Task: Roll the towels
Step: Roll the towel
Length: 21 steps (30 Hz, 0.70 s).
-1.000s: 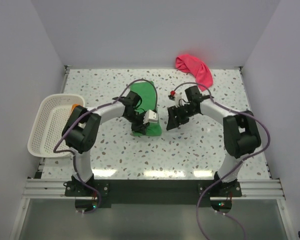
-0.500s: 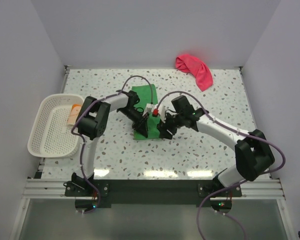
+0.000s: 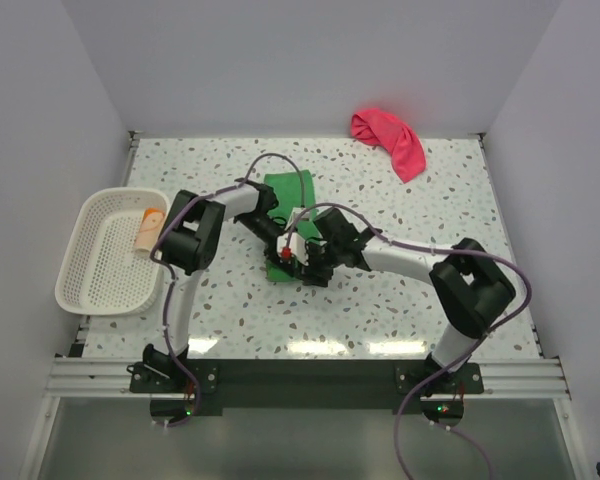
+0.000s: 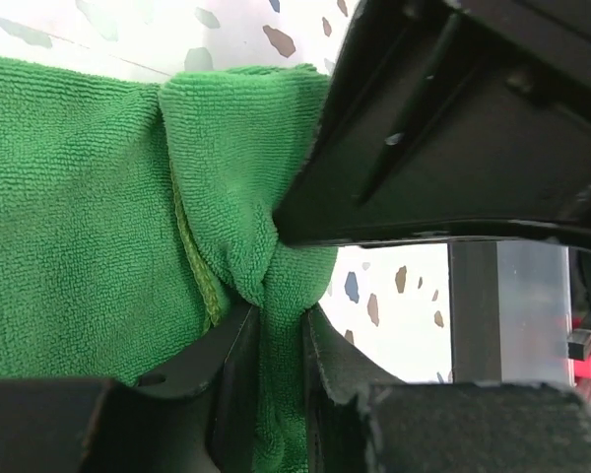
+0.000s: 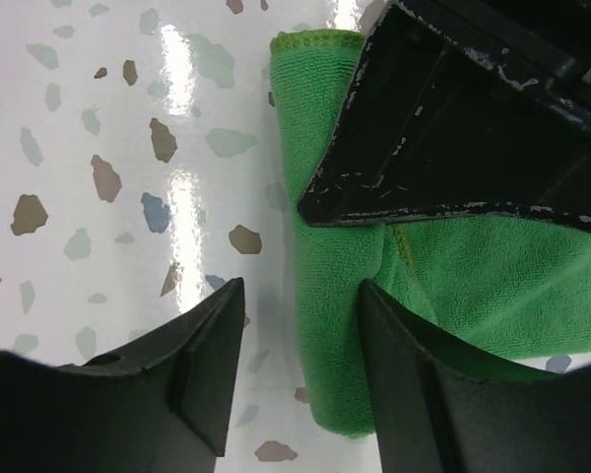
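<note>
Green towel: roll is being started, edge being pinched by left pincer; right pincer, spread beside it, probably needing to be closed next.

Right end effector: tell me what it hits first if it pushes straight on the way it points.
Most likely the green towel: its folded edge lies between the right end effector's open fingers, with the table directly beneath. How far off is unclear from these views.
</note>
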{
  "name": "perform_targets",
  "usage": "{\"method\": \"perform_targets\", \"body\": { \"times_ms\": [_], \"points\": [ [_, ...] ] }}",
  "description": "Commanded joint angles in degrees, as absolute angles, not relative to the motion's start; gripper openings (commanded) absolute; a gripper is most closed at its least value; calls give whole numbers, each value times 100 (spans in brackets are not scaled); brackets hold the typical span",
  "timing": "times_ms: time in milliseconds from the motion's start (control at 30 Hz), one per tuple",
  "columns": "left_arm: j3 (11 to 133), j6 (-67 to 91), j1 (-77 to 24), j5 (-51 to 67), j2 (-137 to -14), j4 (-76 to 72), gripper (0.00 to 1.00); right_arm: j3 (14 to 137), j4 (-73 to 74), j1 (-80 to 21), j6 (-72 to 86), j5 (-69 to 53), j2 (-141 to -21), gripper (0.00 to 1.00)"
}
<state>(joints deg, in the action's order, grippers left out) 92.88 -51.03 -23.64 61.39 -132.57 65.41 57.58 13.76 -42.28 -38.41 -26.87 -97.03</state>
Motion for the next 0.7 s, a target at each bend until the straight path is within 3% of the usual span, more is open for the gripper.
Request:
{"method": "perform_targets", "body": {
  "times_ms": [0, 167, 367, 567, 667],
  "points": [
    [9132, -5317, -2312, 5036, -13702, 6557, 18, 5774, 1011, -4280, -4043, -2759, -9826, 52],
    [9176, -5370, -2180, 5326, -13615, 6636, 26, 6143, 1493, -4298, -4078, -2742, -10151, 33],
    [8948, -5519, -1978, 5537, -13290, 6653, 38, 6767, 2494, -4307, -4236, -2909, -10573, 0],
    [8368, -5493, -1512, 6011, -12474, 6408, 63, 7189, 2988, -4289, -3895, -3550, -10871, 0],
    [8113, -5205, -1170, 6170, -11973, 6083, 68, 7409, 3059, -4298, -3596, -3867, -11126, 0]
  ]
}}
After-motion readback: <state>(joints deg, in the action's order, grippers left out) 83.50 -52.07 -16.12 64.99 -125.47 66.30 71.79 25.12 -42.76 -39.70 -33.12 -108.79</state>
